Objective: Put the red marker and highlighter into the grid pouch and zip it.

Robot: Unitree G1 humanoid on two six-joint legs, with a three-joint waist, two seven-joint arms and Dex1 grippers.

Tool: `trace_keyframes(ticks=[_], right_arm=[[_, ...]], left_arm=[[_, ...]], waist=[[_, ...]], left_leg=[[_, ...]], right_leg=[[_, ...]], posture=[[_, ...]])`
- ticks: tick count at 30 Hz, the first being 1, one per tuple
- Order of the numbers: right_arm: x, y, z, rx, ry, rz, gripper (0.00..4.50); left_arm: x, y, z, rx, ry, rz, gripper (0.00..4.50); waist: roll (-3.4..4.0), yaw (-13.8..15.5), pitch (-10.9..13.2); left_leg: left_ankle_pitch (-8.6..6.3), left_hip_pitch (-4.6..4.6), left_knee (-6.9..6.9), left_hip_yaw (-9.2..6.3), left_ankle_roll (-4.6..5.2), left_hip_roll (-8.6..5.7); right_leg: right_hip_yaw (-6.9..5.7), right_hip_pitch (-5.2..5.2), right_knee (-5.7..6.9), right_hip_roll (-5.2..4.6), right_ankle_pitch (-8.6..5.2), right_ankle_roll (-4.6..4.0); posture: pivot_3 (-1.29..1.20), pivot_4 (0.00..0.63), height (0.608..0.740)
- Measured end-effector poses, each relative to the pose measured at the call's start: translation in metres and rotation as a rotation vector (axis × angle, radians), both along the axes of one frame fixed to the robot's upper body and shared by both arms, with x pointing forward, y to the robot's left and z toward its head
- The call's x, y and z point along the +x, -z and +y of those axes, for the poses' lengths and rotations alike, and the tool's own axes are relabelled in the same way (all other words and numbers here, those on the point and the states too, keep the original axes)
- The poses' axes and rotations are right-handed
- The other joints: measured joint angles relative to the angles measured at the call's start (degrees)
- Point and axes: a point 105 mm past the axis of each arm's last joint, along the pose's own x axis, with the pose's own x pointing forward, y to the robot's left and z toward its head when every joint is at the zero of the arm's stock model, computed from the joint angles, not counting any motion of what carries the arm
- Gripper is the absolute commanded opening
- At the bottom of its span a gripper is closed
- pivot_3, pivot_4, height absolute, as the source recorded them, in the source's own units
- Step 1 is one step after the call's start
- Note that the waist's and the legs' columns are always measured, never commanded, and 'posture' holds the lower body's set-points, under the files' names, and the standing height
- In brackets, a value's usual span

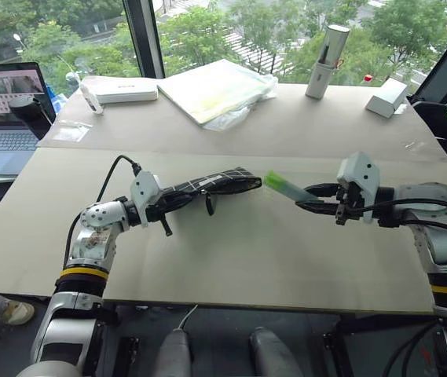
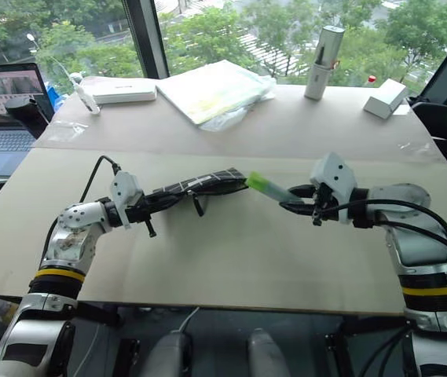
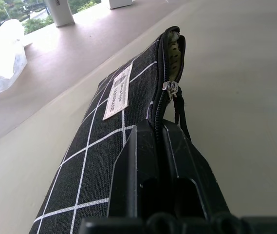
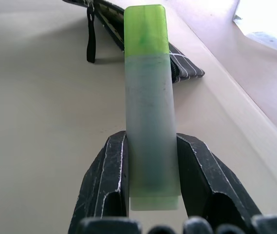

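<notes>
Right gripper (image 1: pixel 311 198) holds highlighter (image 1: pixel 283 187) (green end) just beside grid pouch's (image 1: pixel 207 184) open edge.

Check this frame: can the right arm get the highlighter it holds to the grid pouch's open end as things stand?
Probably yes. The right gripper holds the highlighter, green tip toward the grid pouch, which the left gripper holds up off the table. Nothing lies in the gap between them.

Two head cameras look down from high up over the table (image 1: pixel 231 259). Each wrist camera sits very close, looking along its fingers, and both see the grid pouch (image 3: pixel 104 131).
</notes>
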Motion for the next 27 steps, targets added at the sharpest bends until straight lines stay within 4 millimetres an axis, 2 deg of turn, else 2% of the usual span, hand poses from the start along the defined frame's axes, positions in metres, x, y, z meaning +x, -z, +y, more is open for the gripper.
trace_keyframes(ticks=[4, 13, 18, 22, 27], right_arm=[[0.016, 0.011, 0.017, -0.058, 0.025, 0.004, 1.04], [0.035, 0.028, 0.015, -0.161, 0.081, 0.026, 1.04], [0.04, 0.027, 0.018, -0.216, 0.07, 0.002, 1.04], [0.044, 0.026, 0.036, -0.267, 0.022, -0.031, 1.04], [0.044, 0.026, 0.07, -0.28, -0.059, -0.062, 1.04]], left_arm=[[0.001, -0.002, -0.005, -0.007, 0.011, -0.004, 0.0], [0.002, 0.0, -0.004, -0.004, 0.008, -0.005, 0.0], [0.001, 0.001, -0.006, 0.02, 0.018, -0.015, 0.0], [0.0, 0.004, -0.008, 0.047, 0.035, -0.025, 0.0], [0.001, 0.005, -0.008, 0.05, 0.037, -0.024, 0.0]], waist=[[0.0, 0.1, 0.0], [0.0, 0.3, 0.0], [0.0, 0.2, 0.0], [0.0, 0.0, 0.0], [0.0, 0.1, 0.0]], left_leg=[[0.0, -0.03, -0.01, 0.0, 0.0, 0.0], [0.0, -0.06, 0.0, 0.0, 0.0, 0.0], [0.0, -0.06, 0.0, 0.0, 0.0, 0.0], [0.0, -0.05, -0.02, 0.0, 0.0, 0.0], [0.0, -0.06, -0.02, 0.0, 0.0, 0.0]], right_leg=[[0.0, -0.02, -0.02, 0.0, 0.0, 0.0], [-0.01, -0.03, -0.02, -0.01, 0.0, -0.01], [-0.01, -0.04, -0.01, -0.01, 0.01, -0.01], [-0.01, -0.06, -0.01, 0.0, 0.01, -0.01], [-0.01, -0.08, 0.0, 0.0, 0.01, -0.01]], posture=[[0.0, 0.15, 0.739], [0.0, 0.15, 0.739], [0.0, 0.15, 0.739], [0.0, 0.15, 0.739], [0.0, 0.15, 0.739]])
